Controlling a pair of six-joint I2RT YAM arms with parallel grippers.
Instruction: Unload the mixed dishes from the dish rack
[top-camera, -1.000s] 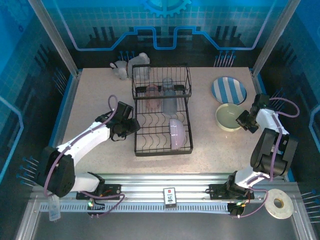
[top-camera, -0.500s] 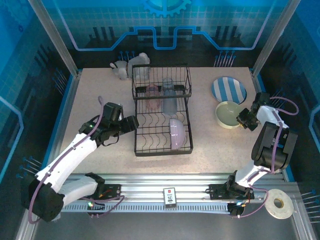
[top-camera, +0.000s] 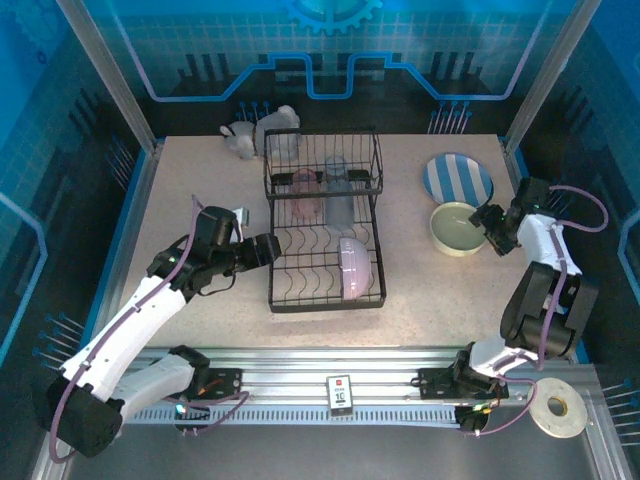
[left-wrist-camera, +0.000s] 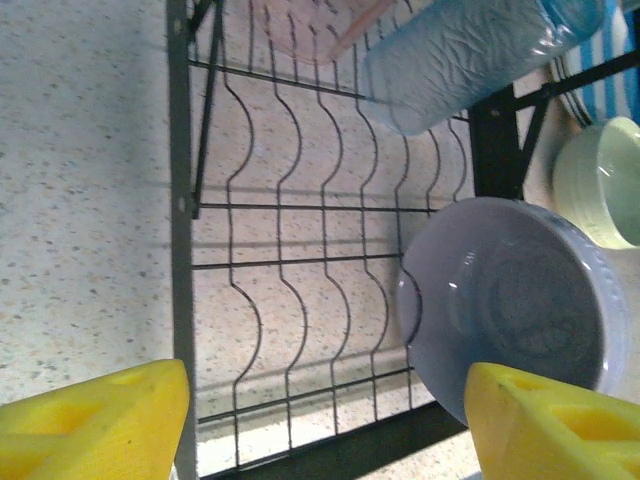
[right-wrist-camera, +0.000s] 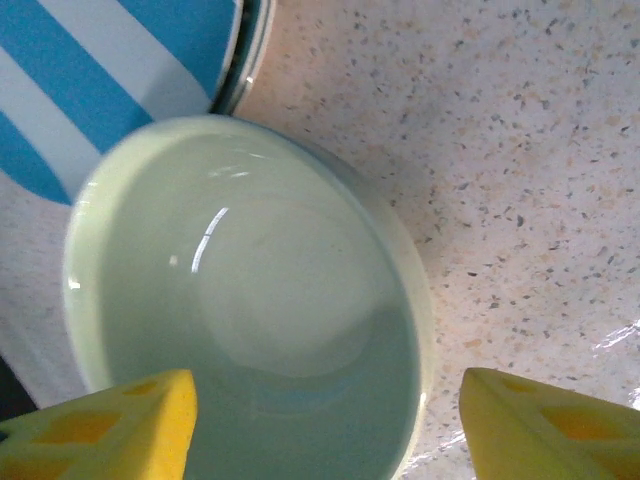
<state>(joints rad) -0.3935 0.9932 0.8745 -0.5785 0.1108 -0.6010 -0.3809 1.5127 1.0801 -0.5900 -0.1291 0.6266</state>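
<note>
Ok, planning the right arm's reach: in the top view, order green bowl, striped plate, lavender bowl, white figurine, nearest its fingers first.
1. Green bowl, right side.
2. Striped plate, behind it.
3. Lavender bowl, in the rack.
4. White figurine, far left.

A speckled beige table (top-camera: 180, 190) is lying beneath the left gripper (top-camera: 270, 246); glowing blue panels (top-camera: 200, 60) are standing beyond it.

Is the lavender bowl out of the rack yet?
No, the lavender bowl stands on edge in the lower tier of the rack, at its right side.
</note>
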